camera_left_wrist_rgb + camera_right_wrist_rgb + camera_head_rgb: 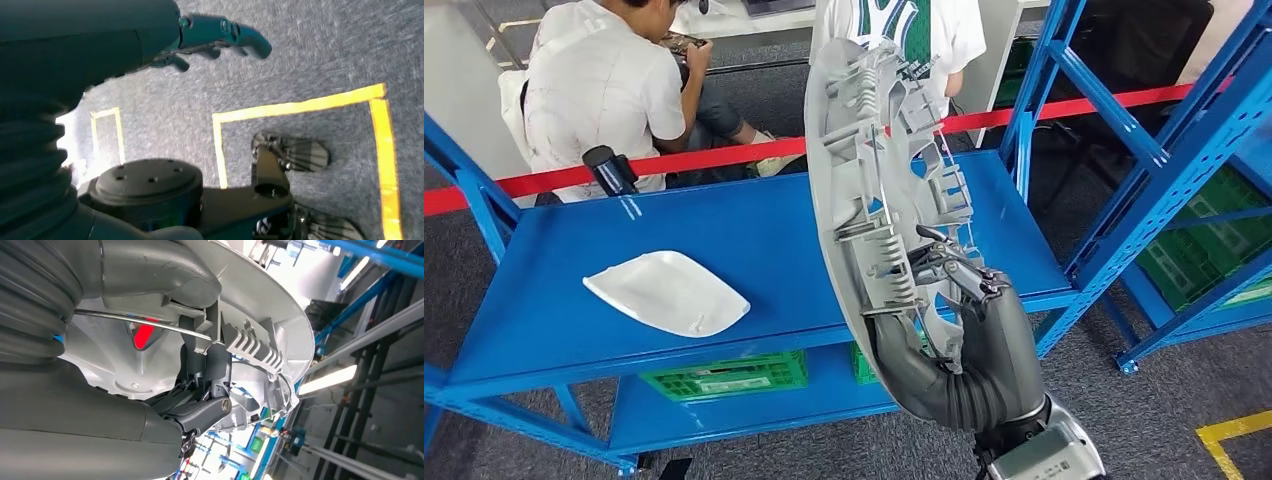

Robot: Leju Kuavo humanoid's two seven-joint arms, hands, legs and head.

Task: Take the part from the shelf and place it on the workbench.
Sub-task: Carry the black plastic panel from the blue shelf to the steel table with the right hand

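- While your right hand [969, 300] is gripping the long grey part [864, 170], it is holding that part upright in front of the blue shelf [754, 250], clear of the shelf's top board, with the ribbed inner side facing the head camera.
- From the right wrist camera, you are seeing the same hand [200, 410] with its fingers [202, 412] curling round the ribs of the part [260, 295], and the thumb is pressing on the ribbed brackets on the inner side.
- You are looking at a second, smaller white part [667, 292], which is lying flat on the shelf's top board, well apart from the one you are holding.
- A dark cylindrical object [610, 168] is standing at the back edge of the shelf; it is probably a tool or a handle, though the view is too poor to tell.
- Green crates [724, 376] are sitting on the lower level of the shelf.
- Two people are staying behind the red barrier tape [674, 162]: one is sitting [604, 90], and one is standing [914, 30].
- Your left hand [220, 32] is hanging over grey carpet [325, 60] marked with yellow tape lines [300, 106]; its fingers are spreading apart and holding nothing.
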